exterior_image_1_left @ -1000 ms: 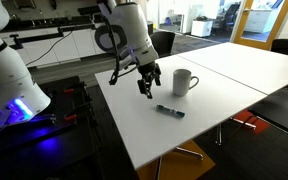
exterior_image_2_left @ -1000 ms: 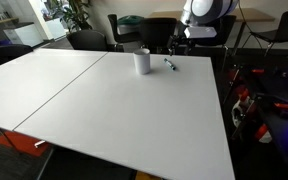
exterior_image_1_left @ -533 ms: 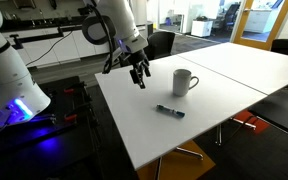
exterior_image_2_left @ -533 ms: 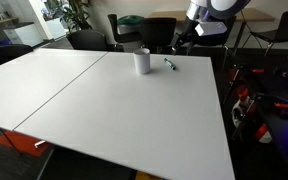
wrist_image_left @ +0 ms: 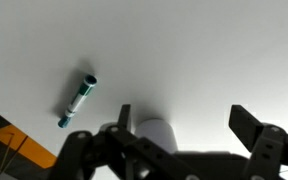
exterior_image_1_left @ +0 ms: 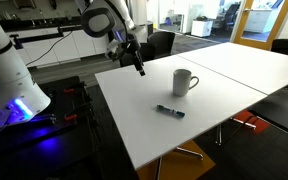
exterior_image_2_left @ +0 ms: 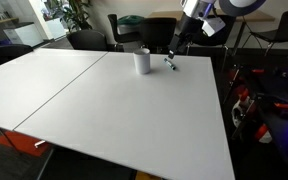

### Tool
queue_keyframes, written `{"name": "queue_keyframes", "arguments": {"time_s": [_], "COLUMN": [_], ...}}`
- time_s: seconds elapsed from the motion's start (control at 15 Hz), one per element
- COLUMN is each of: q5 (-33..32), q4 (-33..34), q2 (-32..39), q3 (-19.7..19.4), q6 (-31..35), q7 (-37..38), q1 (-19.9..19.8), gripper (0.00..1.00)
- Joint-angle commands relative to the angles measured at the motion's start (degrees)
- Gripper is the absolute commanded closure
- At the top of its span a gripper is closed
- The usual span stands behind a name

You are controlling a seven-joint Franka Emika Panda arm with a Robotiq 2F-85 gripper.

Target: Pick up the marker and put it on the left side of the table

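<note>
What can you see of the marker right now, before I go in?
The marker is a short, thin stick, plastic by its look. The wrist view shows a white barrel with a green band and a teal-blue end. It lies flat on the white table, near the white mug but apart from it. Only the table touches it. The gripper hangs open above the table, off to one side and clear of the marker.

The white mug point(exterior_image_1_left: 185, 82) is standing near the marker point(exterior_image_1_left: 170, 110), crowding that side; the surface point(exterior_image_1_left: 144, 130) is lying bare around the marker's other sides.
</note>
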Motion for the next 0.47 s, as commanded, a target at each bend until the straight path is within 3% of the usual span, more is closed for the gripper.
{"name": "queue_keyframes", "arguments": {"time_s": [0.0,0.4], "q5": [-3.8,-3.7], "q4": [-1.3,0.0], "q2": [-3.6,-1.6], "q3": [-1.1,0.0], "q6": [-1.3,-0.1], "q7": [-3.9,-3.0], "q1": [2.2,1.8], "gripper": [0.0,0.0]}}
